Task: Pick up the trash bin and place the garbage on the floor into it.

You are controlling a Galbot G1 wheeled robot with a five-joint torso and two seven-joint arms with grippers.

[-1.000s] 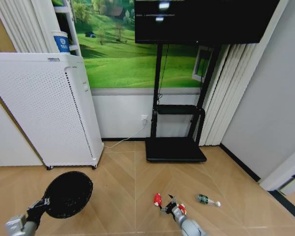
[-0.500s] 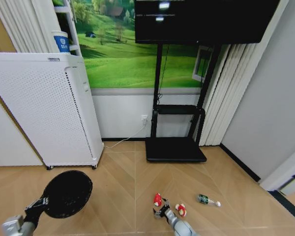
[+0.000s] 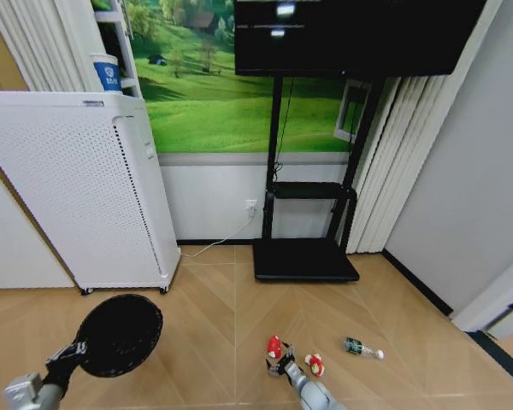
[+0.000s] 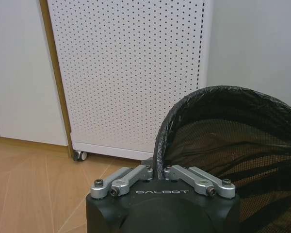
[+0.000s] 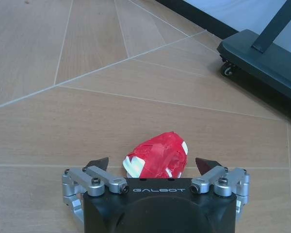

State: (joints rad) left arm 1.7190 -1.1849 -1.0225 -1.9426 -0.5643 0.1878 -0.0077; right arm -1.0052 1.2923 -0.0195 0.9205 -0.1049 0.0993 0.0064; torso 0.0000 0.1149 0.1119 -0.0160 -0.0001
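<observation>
My left gripper (image 4: 157,171) is shut on the rim of the black mesh trash bin (image 4: 233,141), holding it off the floor at the lower left (image 3: 118,335). On the herringbone floor (image 3: 214,307) lie a red-and-white wrapper (image 3: 274,347), a second red piece (image 3: 315,365) and a small green bottle (image 3: 359,347). My right gripper (image 3: 282,367) is low over the first wrapper. In the right wrist view it (image 5: 153,164) stands open, and the red wrapper (image 5: 157,155) lies between its fingertips (image 5: 98,163), not squeezed.
A tall white perforated appliance (image 3: 77,188) on castors stands at the left wall. A black TV stand (image 3: 306,256) with a wheeled base (image 5: 262,56) sits behind the litter. A cable runs along the skirting. Open floor lies between bin and litter.
My right gripper has shifted left, from beside the second red piece to over the first red wrapper. The left arm and the bin have hardly moved.
</observation>
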